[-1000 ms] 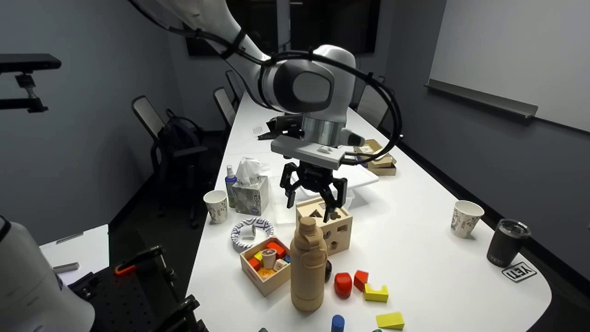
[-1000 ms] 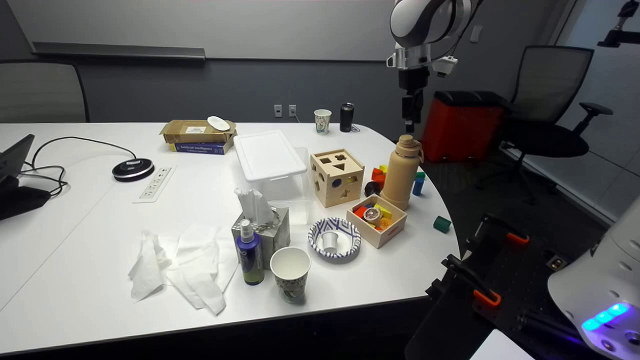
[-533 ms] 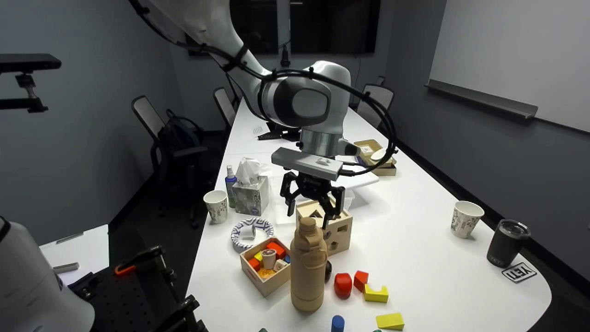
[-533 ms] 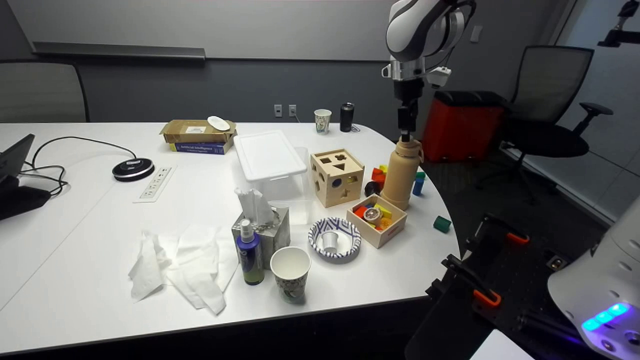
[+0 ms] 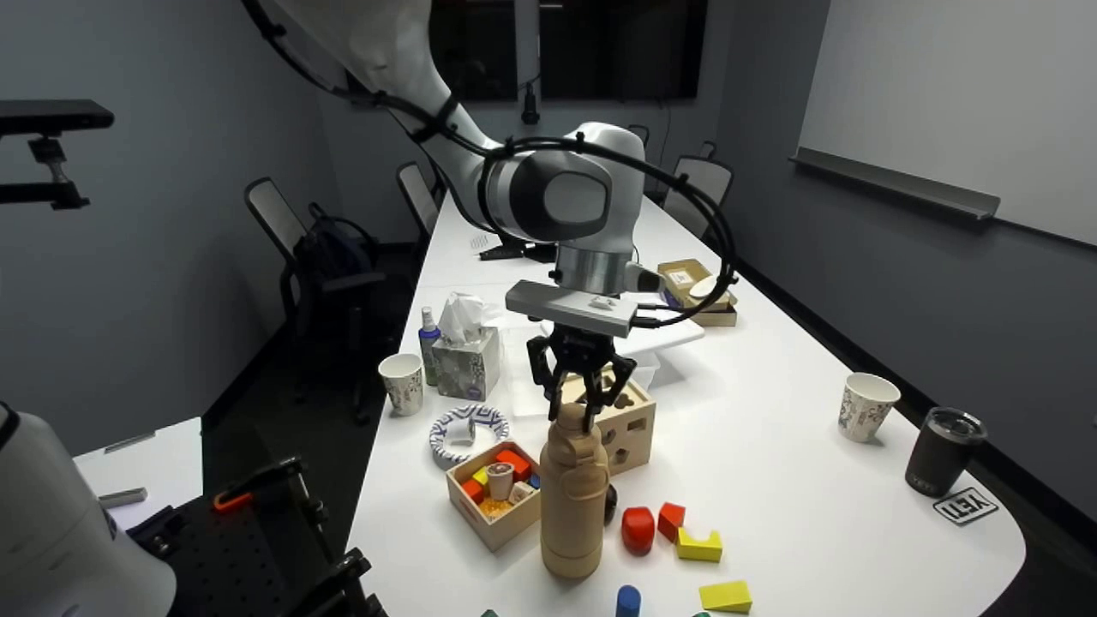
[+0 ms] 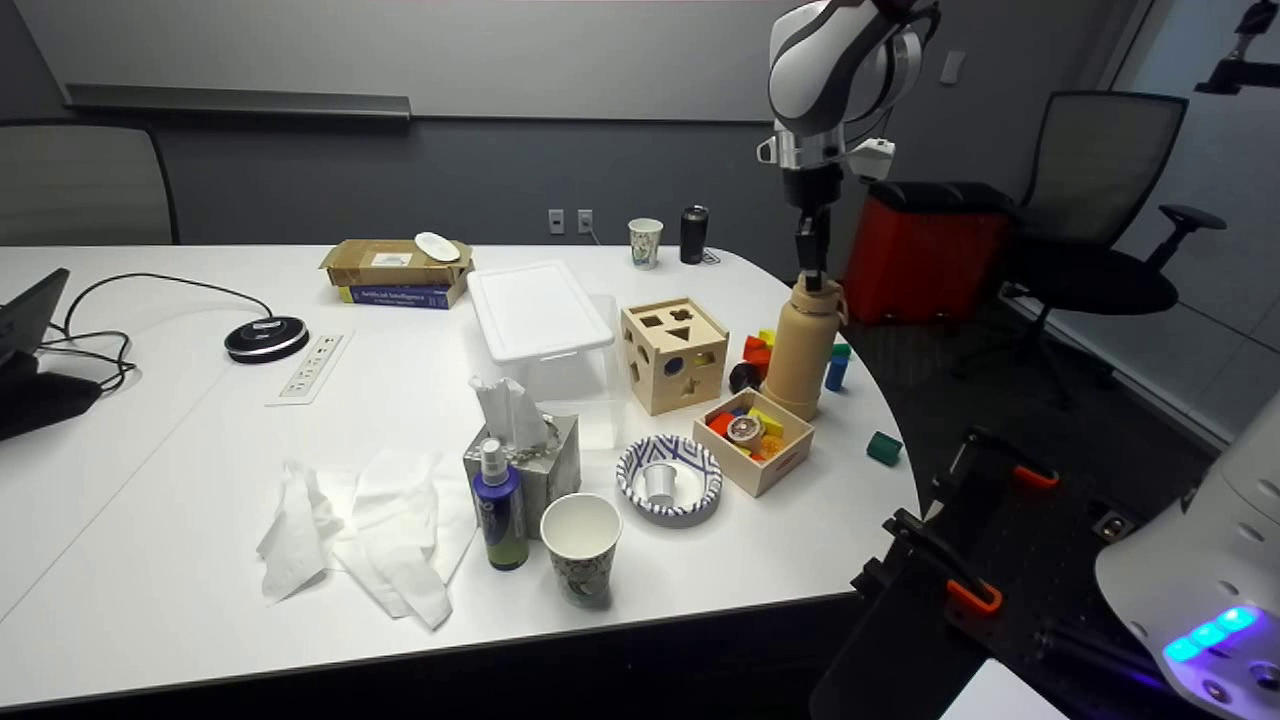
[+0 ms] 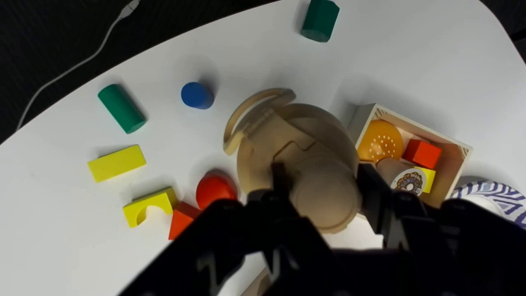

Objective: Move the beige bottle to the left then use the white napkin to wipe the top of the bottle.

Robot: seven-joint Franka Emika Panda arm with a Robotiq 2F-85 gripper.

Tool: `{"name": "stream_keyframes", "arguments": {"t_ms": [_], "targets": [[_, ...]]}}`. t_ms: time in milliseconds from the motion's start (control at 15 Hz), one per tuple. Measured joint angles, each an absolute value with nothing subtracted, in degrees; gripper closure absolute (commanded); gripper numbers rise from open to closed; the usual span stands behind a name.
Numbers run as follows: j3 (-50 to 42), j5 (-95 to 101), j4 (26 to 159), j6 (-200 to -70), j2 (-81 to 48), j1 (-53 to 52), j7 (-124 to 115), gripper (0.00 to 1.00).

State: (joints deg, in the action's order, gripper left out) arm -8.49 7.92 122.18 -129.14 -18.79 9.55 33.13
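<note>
The beige bottle (image 5: 572,514) stands upright on the table in both exterior views, its loop handle showing in the wrist view. Around its cap sits my gripper (image 7: 322,176), pointing down from above. One black finger is on each side of the cap, close against it, so the jaws look shut on the bottle's top. In an exterior view the fingertips reach just below the cap's upper edge. White napkins (image 6: 390,530) lie crumpled on the table, far from the gripper, beside the tissue box.
Right beside the bottle are a small wooden box of blocks (image 6: 783,468) and a wooden shape cube (image 6: 677,357). Loose blocks, such as a red one (image 5: 638,527) and a blue cylinder (image 7: 197,95), lie around its base. A tissue box (image 6: 560,460) and spray bottle (image 6: 500,515) stand near the napkins.
My gripper has come down onto the bottle's top, and its fingers have drawn together from wide apart to both sides of the cap. The bottle has stayed in place.
</note>
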Motion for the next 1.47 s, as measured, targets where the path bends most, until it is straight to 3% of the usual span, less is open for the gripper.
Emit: {"name": "stream_keyframes", "arguments": {"t_ms": [1467], "targets": [[-9.01,11.4,126.53,-135.79,-16.59,8.39,0.23,0.79]]}}
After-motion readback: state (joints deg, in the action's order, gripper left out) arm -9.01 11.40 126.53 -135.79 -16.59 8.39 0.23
